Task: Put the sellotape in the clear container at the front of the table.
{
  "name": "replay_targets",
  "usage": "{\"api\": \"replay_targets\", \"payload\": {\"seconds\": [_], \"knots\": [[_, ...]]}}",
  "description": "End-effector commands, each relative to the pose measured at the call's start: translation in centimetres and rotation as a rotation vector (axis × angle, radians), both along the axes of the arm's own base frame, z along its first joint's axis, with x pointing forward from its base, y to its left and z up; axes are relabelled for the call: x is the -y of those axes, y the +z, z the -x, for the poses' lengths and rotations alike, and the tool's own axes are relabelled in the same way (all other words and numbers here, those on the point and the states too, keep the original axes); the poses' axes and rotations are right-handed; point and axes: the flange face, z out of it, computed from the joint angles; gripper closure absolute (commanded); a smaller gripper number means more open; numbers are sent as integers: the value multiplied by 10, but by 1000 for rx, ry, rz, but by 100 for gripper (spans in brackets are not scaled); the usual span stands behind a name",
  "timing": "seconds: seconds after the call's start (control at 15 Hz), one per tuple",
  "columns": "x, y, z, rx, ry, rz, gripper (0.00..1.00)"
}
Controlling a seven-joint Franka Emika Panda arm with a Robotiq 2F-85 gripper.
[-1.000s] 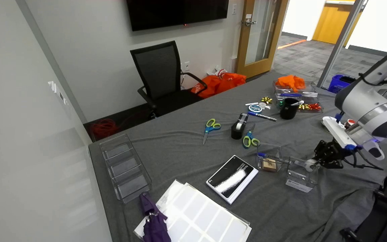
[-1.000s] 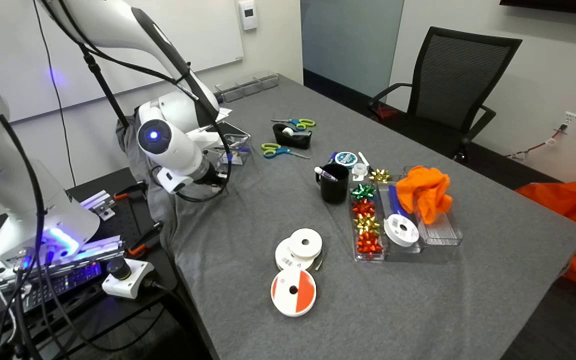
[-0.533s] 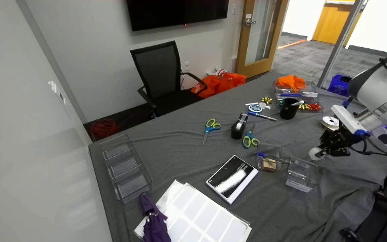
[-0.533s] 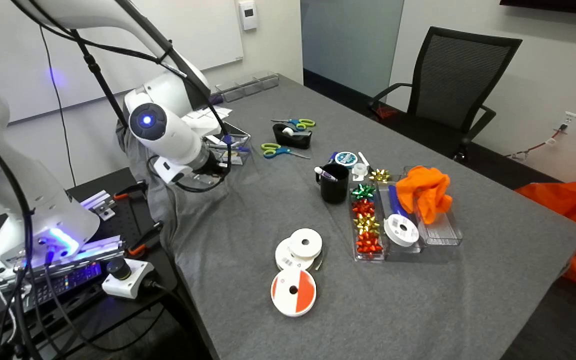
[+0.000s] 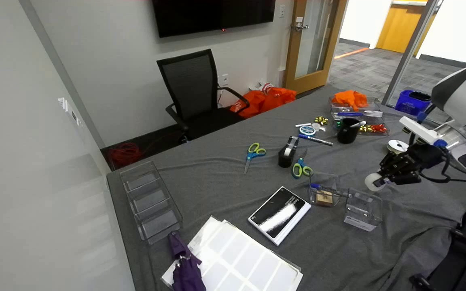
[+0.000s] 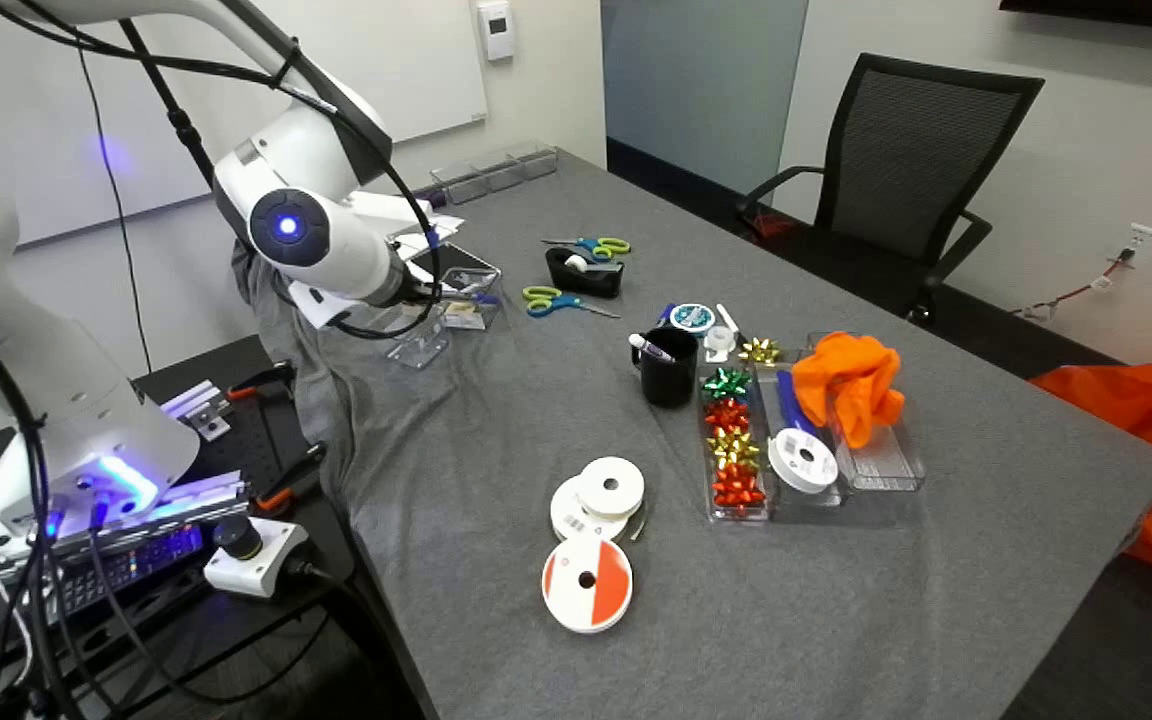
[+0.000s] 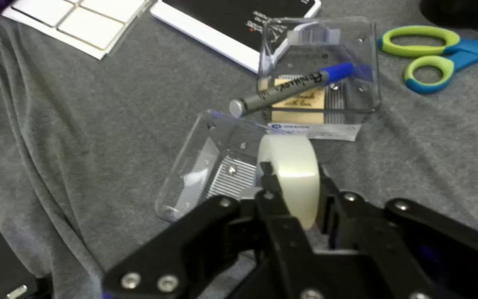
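My gripper is shut on the sellotape, a pale whitish roll held on edge between the fingers. In an exterior view the gripper holds the sellotape above the table, close to the small clear container. In the wrist view the clear container lies below and left of the roll, which overlaps its right part. I see nothing inside it but glare and ridges. The container also shows partly below the arm in an exterior view; the sellotape is hidden there.
A similar clear box with a marker across it and a wooden block stands beside the container. Scissors, a black notebook, a tape dispenser and a black mug lie around.
The gripper, holding the sellotape, has risen and moved off from over the clear container, then shifted slightly back toward it. The arm has moved left and up in an exterior view.
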Motion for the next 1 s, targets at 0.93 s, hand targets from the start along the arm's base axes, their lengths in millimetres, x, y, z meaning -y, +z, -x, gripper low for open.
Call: {"api": "replay_targets", "payload": {"seconds": [0.93], "knots": [[-54, -50, 4, -36, 10, 121, 94]]}}
